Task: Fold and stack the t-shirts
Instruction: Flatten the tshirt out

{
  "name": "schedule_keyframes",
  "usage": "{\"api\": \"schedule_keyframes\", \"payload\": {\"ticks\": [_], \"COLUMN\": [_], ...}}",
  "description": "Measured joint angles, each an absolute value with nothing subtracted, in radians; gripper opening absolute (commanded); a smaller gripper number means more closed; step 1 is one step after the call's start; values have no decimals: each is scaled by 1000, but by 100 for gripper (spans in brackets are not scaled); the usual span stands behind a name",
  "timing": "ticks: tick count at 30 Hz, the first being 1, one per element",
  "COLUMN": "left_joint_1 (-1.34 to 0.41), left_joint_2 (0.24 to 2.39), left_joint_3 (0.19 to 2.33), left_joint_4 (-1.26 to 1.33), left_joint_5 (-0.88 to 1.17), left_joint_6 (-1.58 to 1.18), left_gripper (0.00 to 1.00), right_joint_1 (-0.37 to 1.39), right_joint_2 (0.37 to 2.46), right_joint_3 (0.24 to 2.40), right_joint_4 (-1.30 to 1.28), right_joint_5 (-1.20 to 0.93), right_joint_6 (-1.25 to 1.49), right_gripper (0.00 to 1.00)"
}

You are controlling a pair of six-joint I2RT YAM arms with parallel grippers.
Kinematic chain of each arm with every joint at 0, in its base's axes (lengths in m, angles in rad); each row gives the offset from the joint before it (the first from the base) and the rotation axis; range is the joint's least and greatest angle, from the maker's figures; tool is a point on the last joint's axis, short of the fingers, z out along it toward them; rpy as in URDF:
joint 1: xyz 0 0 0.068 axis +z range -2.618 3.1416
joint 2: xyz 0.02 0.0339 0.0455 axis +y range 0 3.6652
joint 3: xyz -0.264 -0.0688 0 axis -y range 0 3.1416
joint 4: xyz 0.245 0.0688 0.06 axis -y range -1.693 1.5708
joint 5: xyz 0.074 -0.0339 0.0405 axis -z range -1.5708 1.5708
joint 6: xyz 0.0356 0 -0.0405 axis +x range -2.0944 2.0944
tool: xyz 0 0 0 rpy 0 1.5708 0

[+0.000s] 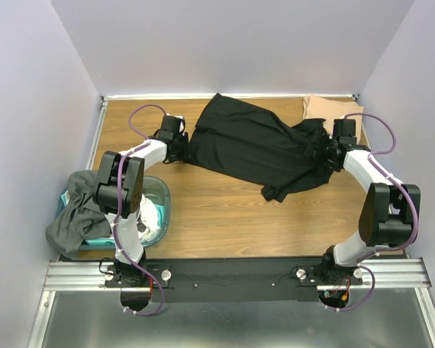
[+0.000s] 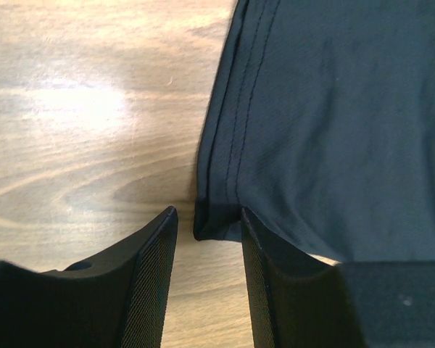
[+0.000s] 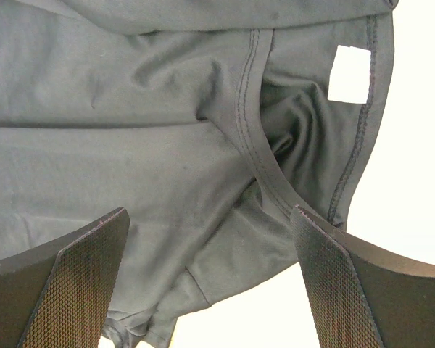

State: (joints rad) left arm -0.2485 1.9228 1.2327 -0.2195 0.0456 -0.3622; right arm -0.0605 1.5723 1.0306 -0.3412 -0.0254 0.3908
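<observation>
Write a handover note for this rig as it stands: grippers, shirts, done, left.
Grippers: the left gripper is open, jaws either side of the black t-shirt at its hem corner, not clamped. The right gripper is wide open over its collar end, holding nothing.
Things: the black t-shirt lies rumpled and unfolded across the table. The tan t-shirt is at the back right corner and looks folded. The grey t-shirt hangs over the teal tub, with white cloth inside.
Done: possibly the tan one.
Left: fold black, grey and white, then stack.

Pale lavender walls [image 1: 239, 43] enclose a wood-grain table [image 1: 225, 217] fronted by an aluminium rail [image 1: 76, 274].
</observation>
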Motion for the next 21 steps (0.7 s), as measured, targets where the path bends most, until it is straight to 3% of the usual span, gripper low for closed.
{"api": "schedule_keyframes", "payload": {"ticks": [7,10,11,14,21], "left_joint_1": [-248,-248,-248,-248,-245], "left_joint_2": [1936,1940,1942,1944,1944], "left_joint_3": [1237,1237,1237,1236,1236], "left_joint_4": [-190,-181,-181,-181,-182], "left_joint_5": [69,81,85,103,114], "left_joint_6": [-359,-358,-356,-353,-351], "left_gripper": [36,25,15,1,0], "right_joint_1": [-60,-60,-60,-60,-27], "right_joint_2": [1555,1541,1536,1520,1457], "right_joint_3": [1007,997,994,974,886], "right_joint_4": [-342,-343,-342,-342,-353], "right_joint_5": [-27,-35,-37,-50,-81], "right_joint_6": [391,391,391,391,401], "right_gripper": [98,97,96,93,83]}}
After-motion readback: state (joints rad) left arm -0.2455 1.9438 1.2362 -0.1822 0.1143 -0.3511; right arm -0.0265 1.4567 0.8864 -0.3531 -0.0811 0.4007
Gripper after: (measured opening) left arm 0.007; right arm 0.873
